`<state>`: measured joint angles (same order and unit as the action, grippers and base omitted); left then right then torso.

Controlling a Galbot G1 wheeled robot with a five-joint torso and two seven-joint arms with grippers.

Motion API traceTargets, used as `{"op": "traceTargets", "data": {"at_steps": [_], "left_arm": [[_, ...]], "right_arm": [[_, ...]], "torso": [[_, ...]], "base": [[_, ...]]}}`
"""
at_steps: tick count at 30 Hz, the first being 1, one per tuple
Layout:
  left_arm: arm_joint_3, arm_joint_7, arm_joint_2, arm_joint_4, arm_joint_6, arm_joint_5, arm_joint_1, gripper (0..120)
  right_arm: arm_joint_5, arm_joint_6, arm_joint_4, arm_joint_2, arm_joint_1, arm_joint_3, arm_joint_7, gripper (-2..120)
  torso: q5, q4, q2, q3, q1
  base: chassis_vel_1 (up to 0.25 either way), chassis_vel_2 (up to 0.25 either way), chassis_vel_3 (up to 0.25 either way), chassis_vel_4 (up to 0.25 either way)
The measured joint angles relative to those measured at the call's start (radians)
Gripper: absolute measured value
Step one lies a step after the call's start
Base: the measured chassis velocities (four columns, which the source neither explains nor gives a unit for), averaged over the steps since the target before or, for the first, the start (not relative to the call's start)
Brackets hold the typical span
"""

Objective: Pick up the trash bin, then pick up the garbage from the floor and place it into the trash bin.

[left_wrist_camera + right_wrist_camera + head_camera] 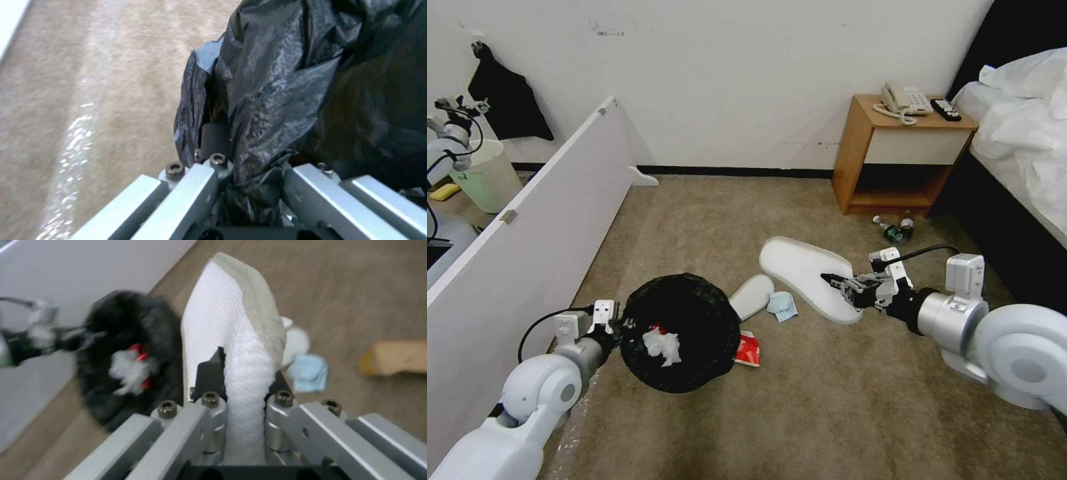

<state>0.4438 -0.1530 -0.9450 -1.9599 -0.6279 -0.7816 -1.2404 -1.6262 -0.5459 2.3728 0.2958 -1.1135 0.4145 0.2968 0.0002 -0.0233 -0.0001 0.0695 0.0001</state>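
The trash bin [684, 313], round and lined with a crinkly black bag [285, 83], hangs from my left gripper [616, 327], which is shut on its rim [245, 156]. Crumpled white tissue [662, 345] and something red lie inside the bin [129, 360]. To its right, my right gripper [835, 280] is shut on the edge of a large flat white slipper [804, 267], held above the carpet [231, 333]. On the floor between bin and gripper lie a second slipper [752, 297], a light-blue cloth [782, 305] and a red packet [748, 350].
Two plastic bottles [895, 230] lie by the wooden nightstand [854, 153], which carries a phone and a remote. The bed [1020, 133] runs along the right, a white board [527, 227] along the left, with a pale bucket [487, 177] behind it. A brown piece [396, 356] lies on the carpet.
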Motion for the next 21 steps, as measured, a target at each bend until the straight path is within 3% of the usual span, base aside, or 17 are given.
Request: {"op": "traceTargets", "data": {"at_steps": [2, 9, 11, 12, 15, 21], "left_arm": [[-0.037, 0.011, -0.018, 0.009, 0.002, 0.019, 0.029, 0], [-0.110, 0.041, -0.058, 0.025, 0.009, 0.090, 0.077, 0], [-0.151, 0.063, -0.076, 0.034, 0.014, 0.142, 0.099, 0], [-0.151, 0.063, -0.076, 0.034, 0.014, 0.142, 0.099, 0], [-0.208, 0.090, -0.102, 0.046, 0.017, 0.210, 0.124, 0], [-0.255, 0.114, -0.122, 0.054, 0.024, 0.285, 0.139, 0]], "right_arm": [[-0.150, -0.035, 0.039, -0.048, -0.011, 0.045, 0.043, 6], [-0.331, -0.076, 0.085, -0.072, -0.025, 0.073, 0.150, 6], [-0.412, -0.083, 0.108, -0.072, -0.029, 0.072, 0.194, 6], [-0.412, -0.083, 0.108, -0.072, -0.029, 0.072, 0.194, 6], [-0.475, -0.083, 0.114, -0.070, -0.034, 0.061, 0.240, 6], [-0.518, -0.081, 0.104, -0.053, -0.041, 0.035, 0.294, 6]], "torso": [[-0.0006, -0.0002, 0.000, 0.000, 0.000], [-0.0002, -0.0001, 0.000, 0.000, 0.000], [0.0000, -0.0002, 0.000, 0.000, 0.000], [0.0000, -0.0002, 0.000, 0.000, 0.000], [-0.0001, -0.0001, 0.000, 0.000, 0.000], [-0.0001, -0.0001, 0.000, 0.000, 0.000]], "base": [[0.000, 0.000, 0.000, 0.000], [0.000, 0.000, 0.000, 0.000], [0.000, 0.000, 0.000, 0.000], [0.000, 0.000, 0.000, 0.000], [0.000, 0.000, 0.000, 0.000], [0.000, 0.000, 0.000, 0.000]]}}
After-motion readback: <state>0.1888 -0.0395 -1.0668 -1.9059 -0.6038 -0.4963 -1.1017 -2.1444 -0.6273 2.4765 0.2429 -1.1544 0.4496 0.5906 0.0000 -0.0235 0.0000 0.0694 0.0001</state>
